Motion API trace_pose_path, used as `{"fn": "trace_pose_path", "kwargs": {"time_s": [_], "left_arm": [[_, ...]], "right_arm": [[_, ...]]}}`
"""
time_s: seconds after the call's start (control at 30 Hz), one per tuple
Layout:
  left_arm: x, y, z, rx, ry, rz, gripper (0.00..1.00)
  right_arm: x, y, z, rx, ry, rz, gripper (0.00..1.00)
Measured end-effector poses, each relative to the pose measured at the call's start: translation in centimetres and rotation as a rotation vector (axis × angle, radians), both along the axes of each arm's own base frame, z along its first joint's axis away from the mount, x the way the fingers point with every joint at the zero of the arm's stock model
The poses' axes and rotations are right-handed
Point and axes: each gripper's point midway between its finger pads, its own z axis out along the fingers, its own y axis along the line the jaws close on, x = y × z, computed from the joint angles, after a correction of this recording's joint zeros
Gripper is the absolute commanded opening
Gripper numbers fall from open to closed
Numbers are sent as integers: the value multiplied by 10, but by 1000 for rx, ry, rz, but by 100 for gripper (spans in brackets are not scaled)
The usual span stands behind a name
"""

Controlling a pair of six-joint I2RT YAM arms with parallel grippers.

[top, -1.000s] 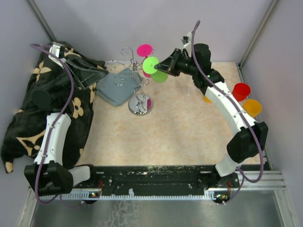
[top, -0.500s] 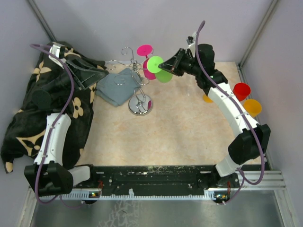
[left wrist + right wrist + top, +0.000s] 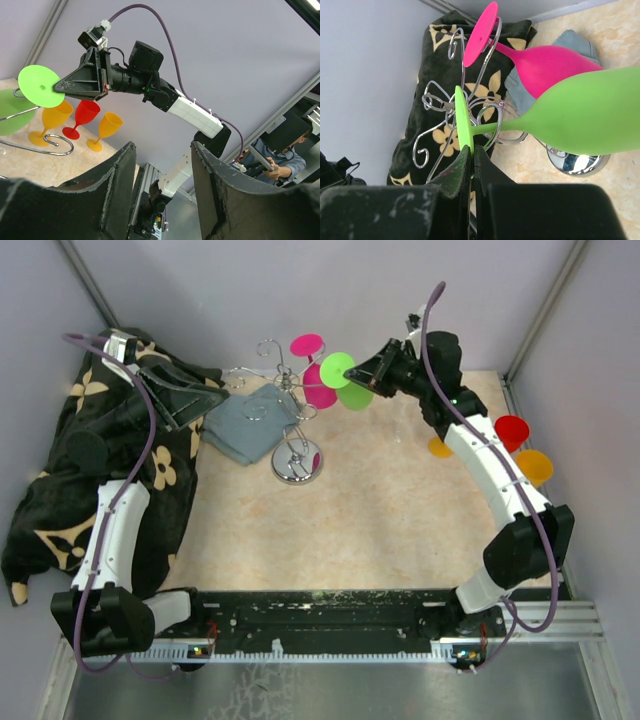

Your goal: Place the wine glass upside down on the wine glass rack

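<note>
My right gripper (image 3: 372, 368) is shut on the round foot of a green wine glass (image 3: 340, 373), held tilted with its bowl down beside the wine glass rack (image 3: 287, 392). In the right wrist view the jaws (image 3: 472, 155) pinch the foot's edge, and the green glass (image 3: 590, 117) has its stem crossing a wire loop of the rack (image 3: 437, 102). I cannot tell whether they touch. A pink wine glass (image 3: 318, 388) hangs upside down on the rack. My left gripper (image 3: 185, 395) is open and empty over the dark cloth, with its fingers (image 3: 117, 190) apart.
A red glass (image 3: 510, 430) and two orange glasses (image 3: 533, 466) stand at the right wall. A grey cloth (image 3: 245, 422) lies by the rack's shiny base (image 3: 297, 466). A dark floral cloth (image 3: 70, 470) covers the left side.
My right gripper has carried the green glass to the right and slightly farther back, away from the rack's centre. The left arm has not moved.
</note>
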Motion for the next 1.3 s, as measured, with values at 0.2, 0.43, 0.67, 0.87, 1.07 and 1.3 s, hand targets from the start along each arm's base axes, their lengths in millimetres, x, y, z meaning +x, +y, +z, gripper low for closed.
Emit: {"fn": "trace_pose_path", "kwargs": {"time_s": [0.2, 0.43, 0.67, 0.87, 1.07, 1.3], "left_arm": [[0, 0, 0, 1, 0, 0, 54], [1, 0, -2, 2, 5, 1, 54], [2, 0, -5, 9, 8, 2, 54], [4, 0, -7, 15, 13, 7, 55], [6, 0, -8, 19, 15, 13, 55], [14, 0, -17, 45, 32, 31, 55]], "right_arm": [[2, -3, -2, 1, 1, -8, 6], [6, -6, -10, -7, 11, -24, 20], [9, -11, -17, -14, 15, -46, 31], [2, -21, -20, -28, 13, -64, 34], [-7, -34, -15, -33, -8, -83, 35], [-13, -62, -11, -99, -36, -145, 35]]}}
